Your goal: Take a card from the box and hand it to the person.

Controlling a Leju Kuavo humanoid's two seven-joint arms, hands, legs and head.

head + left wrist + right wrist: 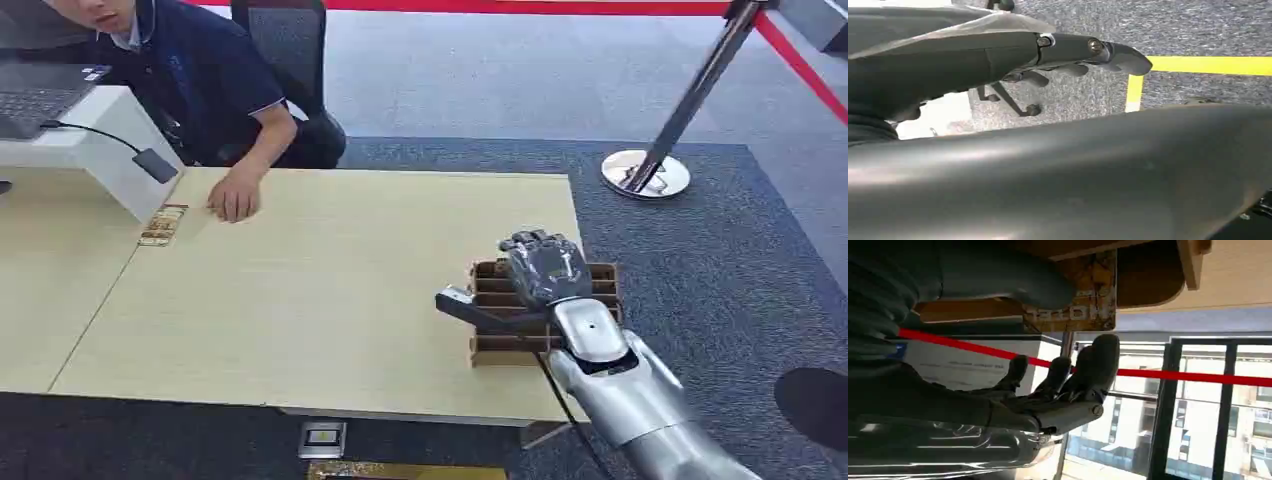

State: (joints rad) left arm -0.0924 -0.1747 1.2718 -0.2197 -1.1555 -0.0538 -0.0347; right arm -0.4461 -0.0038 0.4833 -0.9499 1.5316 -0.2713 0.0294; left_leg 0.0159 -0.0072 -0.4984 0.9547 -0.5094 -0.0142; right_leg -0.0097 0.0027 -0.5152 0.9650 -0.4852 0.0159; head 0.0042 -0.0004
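Note:
A brown slotted card box (490, 345) stands at the table's right edge. My right hand (545, 268) hovers over it, palm down, with the thumb pointing forward. In the right wrist view the thumb (1013, 282) lies against one face of a gold printed card (1088, 307) that stands in the box (1148, 275). The fingers (1088, 367) stay spread on the card's other side, with a gap to it. My left hand (1083, 52) hangs by my body over the carpet with nothing in it. A person (190, 70) sits at the far left, one hand (235, 200) resting on the table.
The light wooden table (330, 290) stretches between the box and the person. Another gold card (163, 224) lies by the person's hand, next to a white stand (95, 145) bearing a laptop (40, 95). A stanchion base (645, 172) stands on the carpet at the far right.

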